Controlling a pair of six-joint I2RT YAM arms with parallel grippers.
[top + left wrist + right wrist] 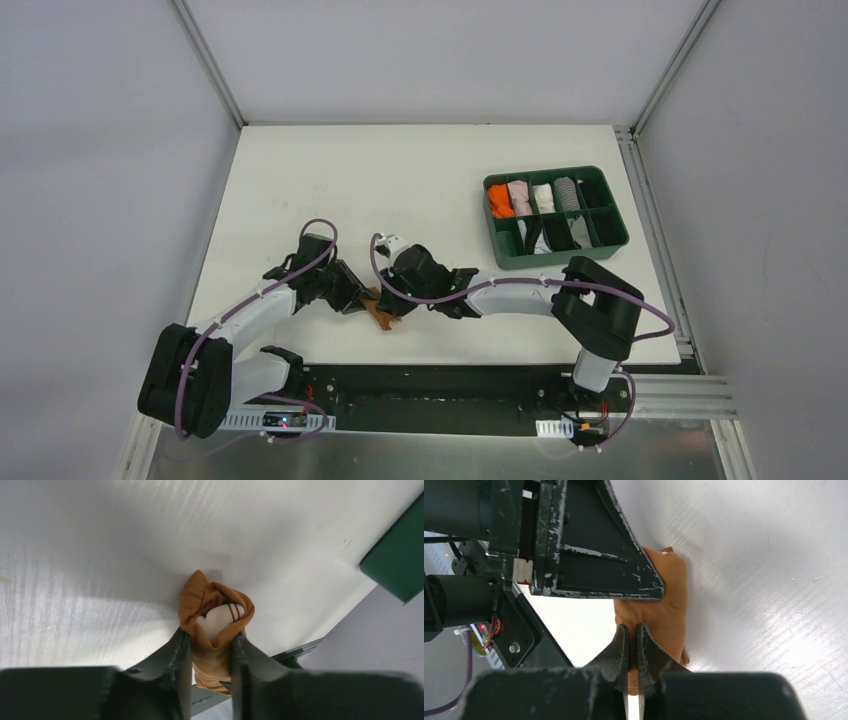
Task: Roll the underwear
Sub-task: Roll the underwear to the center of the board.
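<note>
The underwear (383,312) is a bunched tan-brown bundle near the table's front edge, between my two grippers. In the left wrist view the underwear (212,630) shows a pale beige waistband part with two brown stripes tucked in its middle. My left gripper (210,642) is shut on the underwear, its fingers pressing both sides of the bundle. In the right wrist view the underwear (664,607) lies on the white table; my right gripper (632,632) is shut on a thin fold of it. The left gripper's finger (599,555) crosses above the cloth there.
A green tray (555,252) with compartments stands at the right rear, holding orange, pink, white, grey and black rolled garments. Its corner shows in the left wrist view (400,560). The table's front edge and dark rail (450,385) lie just in front of the underwear.
</note>
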